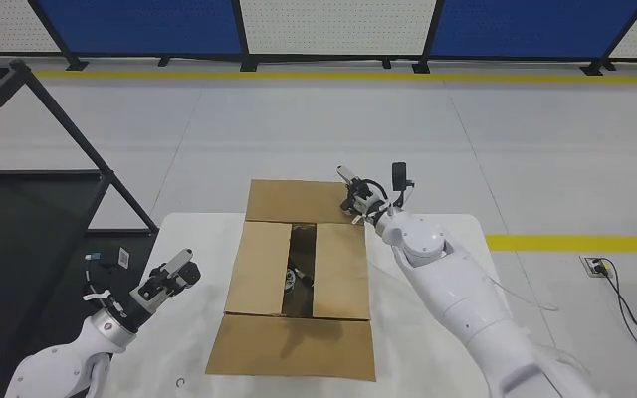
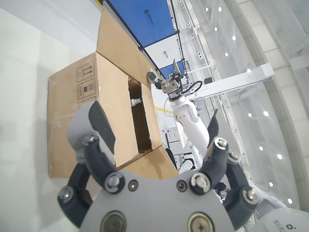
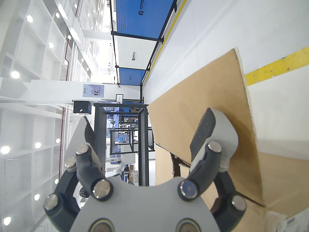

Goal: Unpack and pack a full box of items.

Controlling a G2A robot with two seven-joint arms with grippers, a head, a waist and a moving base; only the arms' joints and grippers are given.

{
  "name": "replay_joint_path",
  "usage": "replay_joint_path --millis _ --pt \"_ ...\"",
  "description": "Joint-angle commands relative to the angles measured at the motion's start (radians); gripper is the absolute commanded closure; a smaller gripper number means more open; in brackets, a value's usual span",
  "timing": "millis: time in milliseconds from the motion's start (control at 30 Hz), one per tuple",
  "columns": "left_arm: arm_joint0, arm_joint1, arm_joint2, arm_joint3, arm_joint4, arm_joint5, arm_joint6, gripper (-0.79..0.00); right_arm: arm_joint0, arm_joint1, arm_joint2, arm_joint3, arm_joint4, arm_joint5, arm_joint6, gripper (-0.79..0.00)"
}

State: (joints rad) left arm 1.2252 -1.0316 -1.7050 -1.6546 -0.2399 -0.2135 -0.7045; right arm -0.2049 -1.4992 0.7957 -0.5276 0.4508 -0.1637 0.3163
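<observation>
Left gripper point(image 1: 186, 264) is held high over the white table point(image 1: 199, 234), just off the left wall of the cardboard box point(image 1: 343, 274) and apart from it. Its forearm comes in from the box's near-left side, and the fingers aim at that wall, spread wide with nothing between them. Black handling pictograms point(image 2: 84, 78) are printed on that wall, among them a pair of arrows; the finer print is too small to tell.

The box stands upright, its long axis running outward from the robot. Its far flap point(image 1: 294, 199) and near flap point(image 1: 294, 348) are folded open. The two side flaps lie inward over the top, leaving a narrow gap point(image 1: 303, 264) along the long axis. Through the gap a small white item point(image 2: 135, 101) shows inside.

The right arm stretches along the box's right side to its far-right corner. There the right gripper point(image 1: 370, 179) is opened wide and holds nothing, with one finger point(image 3: 212, 131) against the far flap.
</observation>
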Motion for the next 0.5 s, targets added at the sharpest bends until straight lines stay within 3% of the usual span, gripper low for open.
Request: replay_joint_path --millis 0,467 --pt "0.0 0.0 0.0 0.0 0.0 0.0 0.0 -0.785 -0.002 -0.002 -0.001 -0.004 -0.012 0.02 0.007 -0.785" --pt "0.0 0.0 0.0 0.0 0.0 0.0 0.0 -0.785 0.028 -0.042 -0.02 0.059 -0.106 0.128 -0.01 -0.785"
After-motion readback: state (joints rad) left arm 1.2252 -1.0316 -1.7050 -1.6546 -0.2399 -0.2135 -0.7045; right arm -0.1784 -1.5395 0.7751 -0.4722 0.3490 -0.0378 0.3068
